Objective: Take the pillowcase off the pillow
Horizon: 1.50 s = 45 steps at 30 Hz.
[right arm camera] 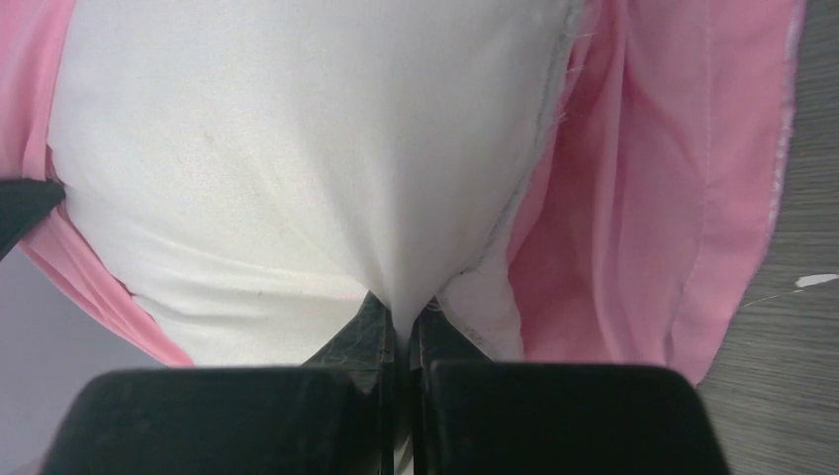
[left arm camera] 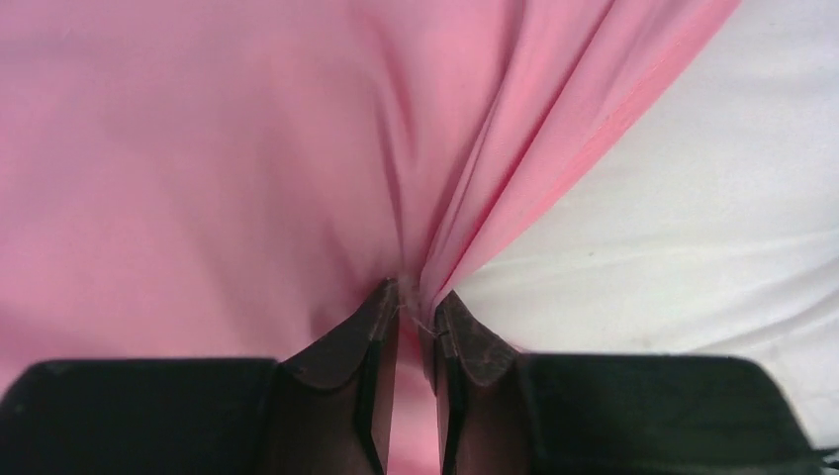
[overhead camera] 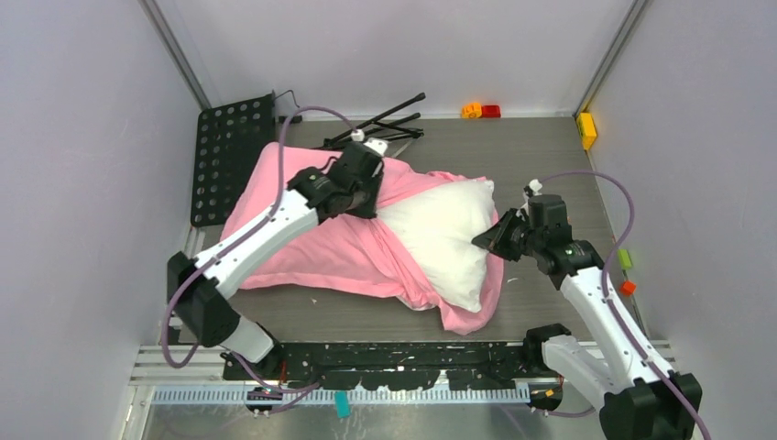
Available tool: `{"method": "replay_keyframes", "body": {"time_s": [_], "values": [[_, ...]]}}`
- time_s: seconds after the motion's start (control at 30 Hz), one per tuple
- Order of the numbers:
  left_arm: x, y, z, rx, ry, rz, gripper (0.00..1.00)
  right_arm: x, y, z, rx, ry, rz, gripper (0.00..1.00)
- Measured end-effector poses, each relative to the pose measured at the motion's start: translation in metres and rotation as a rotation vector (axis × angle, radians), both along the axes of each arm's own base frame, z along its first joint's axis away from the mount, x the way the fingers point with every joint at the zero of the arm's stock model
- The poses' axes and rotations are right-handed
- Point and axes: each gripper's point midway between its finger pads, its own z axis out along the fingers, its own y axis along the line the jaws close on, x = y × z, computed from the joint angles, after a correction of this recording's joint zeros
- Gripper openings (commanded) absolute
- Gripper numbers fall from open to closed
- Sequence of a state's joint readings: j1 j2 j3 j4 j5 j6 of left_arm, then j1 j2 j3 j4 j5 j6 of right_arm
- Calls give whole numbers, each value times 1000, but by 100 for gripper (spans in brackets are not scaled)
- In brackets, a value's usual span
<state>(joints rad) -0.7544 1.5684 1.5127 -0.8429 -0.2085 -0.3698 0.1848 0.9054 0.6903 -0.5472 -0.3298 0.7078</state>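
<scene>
The pillowcase [overhead camera: 302, 240] lies spread across the middle of the grey worktop [overhead camera: 541, 151]. It covers the left part of the pillow [overhead camera: 446, 234], and its open edge is bunched in folds across the pillow's middle. A flap of pink runs under and past the pillow's near right corner. The pillow's white right part lies bare, slanting from the far centre towards the near right. The left gripper [left arm camera: 418, 297] is over the far side of the pink cloth, just beside the bare white. Its fingers are drawn narrow, pinching a ridge of the pillowcase, and creases fan out from the tips. The right gripper [right arm camera: 401, 307] meets the pillow's right side with its fingers closed tight on a pucker of white fabric. The pillow's seam runs just to the right of this pinch, with the paler pink inside of the pillowcase beyond it. A black perforated panel [overhead camera: 229, 156] lies at the far left of the worktop, touching or just under the pink edge. Thin black rods [overhead camera: 385, 124] lie behind the left arm. Orange and red blocks [overhead camera: 481, 111] sit at the far edge, well apart from the pillow, and a yellow block [overhead camera: 586, 129] sits at the far right.
</scene>
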Motion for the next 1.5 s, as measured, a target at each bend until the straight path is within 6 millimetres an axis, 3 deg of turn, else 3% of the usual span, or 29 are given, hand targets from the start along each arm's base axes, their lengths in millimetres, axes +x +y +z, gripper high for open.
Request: {"method": "replay_keyframes", "body": {"time_s": [0.13,0.33,0.47,0.63,0.8,0.9,1.07,1.2,1.37,1.5], "values": [[-9,20,5,-104,-14,43,18,5,-17,30,-62,-108,-83,0],[-13,15,-9,-225,10,60,16,-1,-46,63,-146,-215,-211,0],[-13,18,-4,-325,4,80,16,-7,-64,67,-200,-236,-287,0],[-18,21,2,-356,-6,75,18,-7,-62,69,-194,-245,-273,0],[-21,20,4,-379,15,32,30,2,-54,63,-192,-228,-221,0],[-28,16,11,-426,32,-18,44,9,-47,58,-183,-211,-181,0],[-49,6,29,-511,59,-115,72,15,-41,55,-165,-205,-146,0],[-83,-20,37,-531,81,-240,75,19,-38,57,-150,-210,-144,0],[-166,-75,41,-522,105,-499,71,27,-31,65,-102,-238,-145,0],[-175,-80,29,-577,142,-425,71,36,-25,74,-49,-265,-152,0]]}}
